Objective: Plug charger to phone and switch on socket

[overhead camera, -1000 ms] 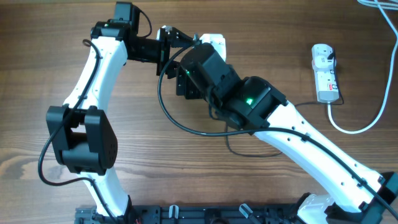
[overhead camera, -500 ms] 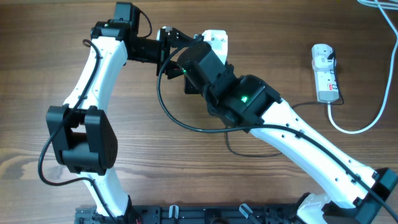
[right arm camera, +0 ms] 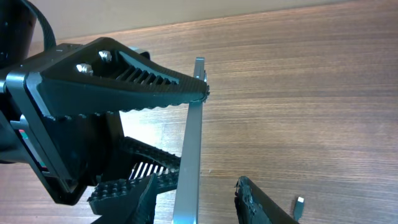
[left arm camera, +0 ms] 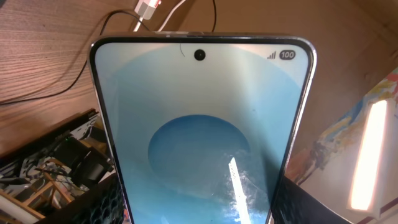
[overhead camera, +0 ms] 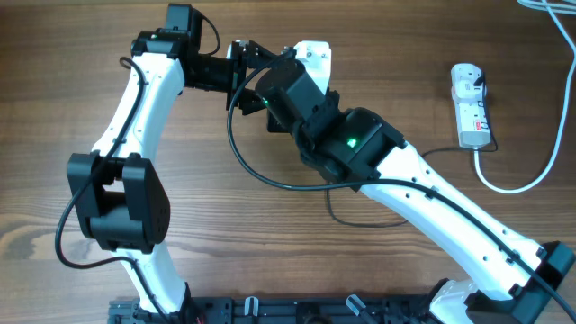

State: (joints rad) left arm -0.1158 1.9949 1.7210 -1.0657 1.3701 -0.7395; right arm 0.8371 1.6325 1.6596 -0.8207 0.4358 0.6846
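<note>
My left gripper [overhead camera: 256,56] is shut on the phone [overhead camera: 311,56] and holds it off the table on edge. In the left wrist view the phone's teal-blue screen [left arm camera: 199,124] fills the frame between my left gripper's [left arm camera: 199,208] fingers. My right gripper [right arm camera: 196,199] is open and straddles the phone's silver edge [right arm camera: 189,149], with a gap on its right side. The charger's small connector tip [right arm camera: 300,201] lies on the table beside the right finger. Its thin black cable [overhead camera: 430,148] runs from the socket [overhead camera: 472,108], a white power strip at the right.
The socket's thick white lead [overhead camera: 531,180] curls along the right table edge. The right arm [overhead camera: 423,202] crosses the middle of the wooden table. A black rail [overhead camera: 270,310] lines the near edge.
My right wrist has moved a little forward, closer around the phone. The left arm and the phone have barely moved.
</note>
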